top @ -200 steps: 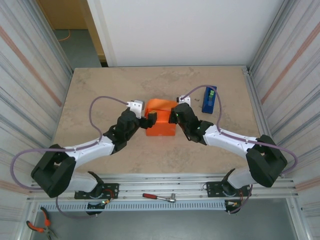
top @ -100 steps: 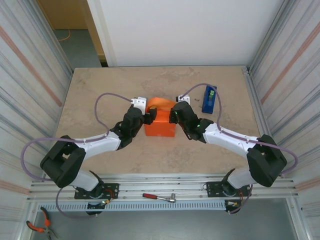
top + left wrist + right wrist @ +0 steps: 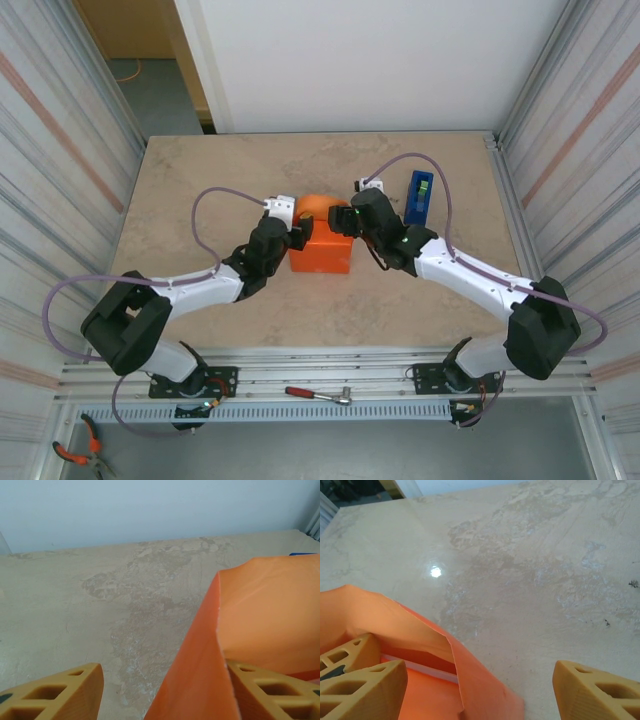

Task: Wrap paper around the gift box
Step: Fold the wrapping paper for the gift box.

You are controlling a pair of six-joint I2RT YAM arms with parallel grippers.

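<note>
The paper point(image 3: 320, 255) is bright orange and folded round the gift box at the table's middle, with a loose rounded flap point(image 3: 314, 207) standing up at the back. Of the gift box, a pale edge point(image 3: 420, 670) peeks out under the flap. My left gripper point(image 3: 296, 237) is at the parcel's left side. It is open, and the upright paper flap point(image 3: 250, 610) stands between its fingers point(image 3: 55, 695), against the right one. My right gripper point(image 3: 343, 221) hovers at the back right corner. Its jaws stand open over the paper's corner point(image 3: 485, 690), holding nothing.
A blue tape dispenser point(image 3: 418, 197) stands right of the parcel, close behind my right arm. Corrugated walls close in both sides of the table point(image 3: 200, 170). On the rail in front of the arm bases lie a ratchet point(image 3: 320, 395) and pliers point(image 3: 78, 452).
My right gripper has opened, let go of the paper and drawn straight up. The left gripper moved in to the parcel's left side and narrowed. The rear flap has folded smaller.
</note>
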